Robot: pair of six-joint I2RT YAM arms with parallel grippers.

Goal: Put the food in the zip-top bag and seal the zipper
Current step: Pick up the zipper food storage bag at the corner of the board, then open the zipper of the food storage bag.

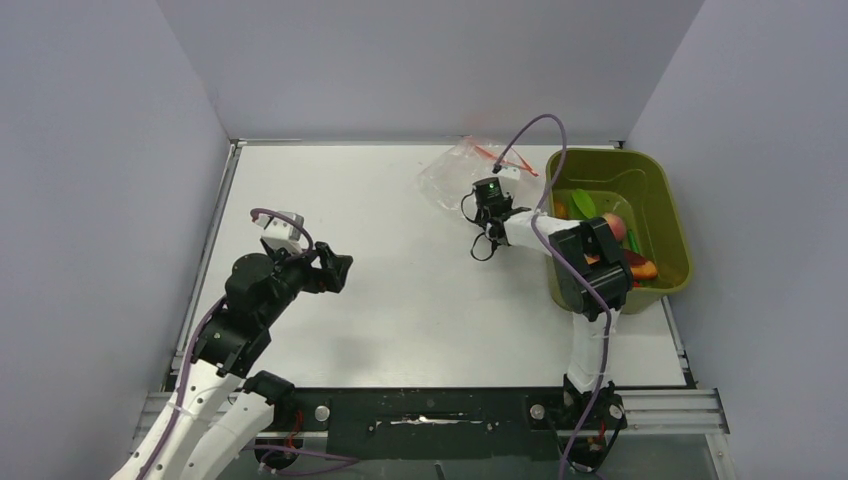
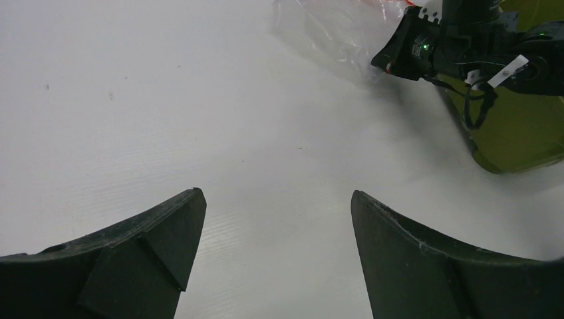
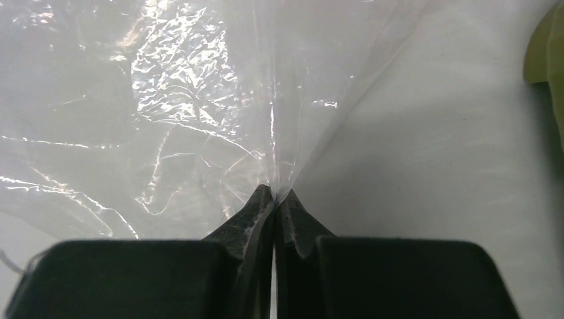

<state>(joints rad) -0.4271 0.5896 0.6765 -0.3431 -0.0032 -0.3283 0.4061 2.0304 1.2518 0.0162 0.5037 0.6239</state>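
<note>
Now right gripper (image 3: 274, 194) jaws clamped on bag (image 3: 173, 100) plastic, left gripper (image 2: 276, 196) jaws wide apart over table (image 2: 133, 100), food (image 1: 583, 200) in tub (image 1: 600, 153).

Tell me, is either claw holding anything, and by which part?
The right gripper pinches the bag by a fold at its edge; the left gripper is open, empty.

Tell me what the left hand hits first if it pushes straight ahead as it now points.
Bare table lies ahead of the left hand; the first object in line looks to be the zip-top bag, though a downward tilt could meet the table first.
</note>
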